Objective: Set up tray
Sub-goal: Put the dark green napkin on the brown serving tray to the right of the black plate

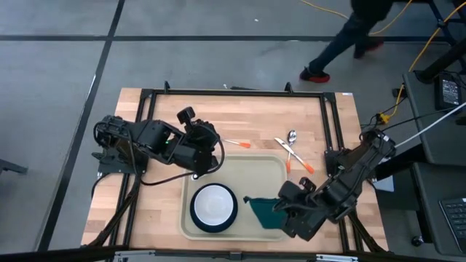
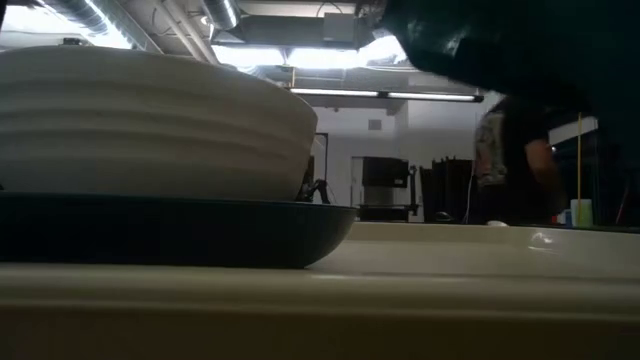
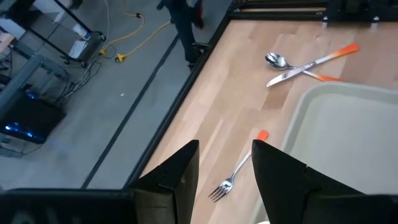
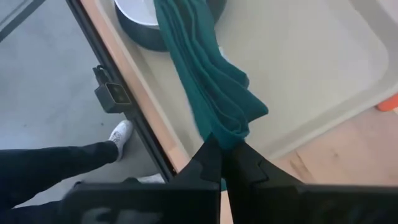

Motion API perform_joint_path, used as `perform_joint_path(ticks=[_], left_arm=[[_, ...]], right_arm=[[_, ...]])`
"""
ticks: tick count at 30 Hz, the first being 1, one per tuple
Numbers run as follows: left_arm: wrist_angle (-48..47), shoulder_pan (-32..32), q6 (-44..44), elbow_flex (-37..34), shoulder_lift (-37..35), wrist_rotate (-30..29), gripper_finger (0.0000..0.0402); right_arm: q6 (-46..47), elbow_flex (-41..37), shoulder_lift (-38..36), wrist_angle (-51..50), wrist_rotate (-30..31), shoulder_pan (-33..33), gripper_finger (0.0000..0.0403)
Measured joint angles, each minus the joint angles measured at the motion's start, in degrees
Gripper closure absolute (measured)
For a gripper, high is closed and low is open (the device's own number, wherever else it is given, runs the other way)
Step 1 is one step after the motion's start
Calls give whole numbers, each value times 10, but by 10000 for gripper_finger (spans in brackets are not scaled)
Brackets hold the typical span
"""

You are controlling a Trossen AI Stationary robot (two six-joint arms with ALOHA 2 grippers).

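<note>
Wrist views show right tool [image 4: 225, 163] clamped on one dark green cloth napkin [image 4: 208, 81] above one cream plastic tray [image 4: 311, 68]; left tool [image 3: 224, 177] agape, empty, above one steel fork [image 3: 235, 172].

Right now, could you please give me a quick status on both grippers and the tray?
Right gripper shut on green napkin, over tray. Left gripper open above fork, beside tray. Plate and bowl on tray; spoon and knife outside.

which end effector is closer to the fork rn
Left. The left end effector hangs open right above the fork, beside the tray. The right end effector is across the tray, shut on the green napkin.
</note>
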Motion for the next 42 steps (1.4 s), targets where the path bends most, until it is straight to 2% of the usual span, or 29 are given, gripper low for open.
perform_joint_path(ticks=[20,26,35,42], left_arm=[[-2,-12,48,0,0,5,258],[-1,-12,52,0,0,5,258],[0,-12,52,0,0,5,258],[0,-12,48,0,0,5,258]], right_arm=[[33,0,44,124,1,-1,396],[31,0,44,123,2,-1,396],[33,0,44,26,27,-1,396],[33,-29,42,42,39,-5,396]])
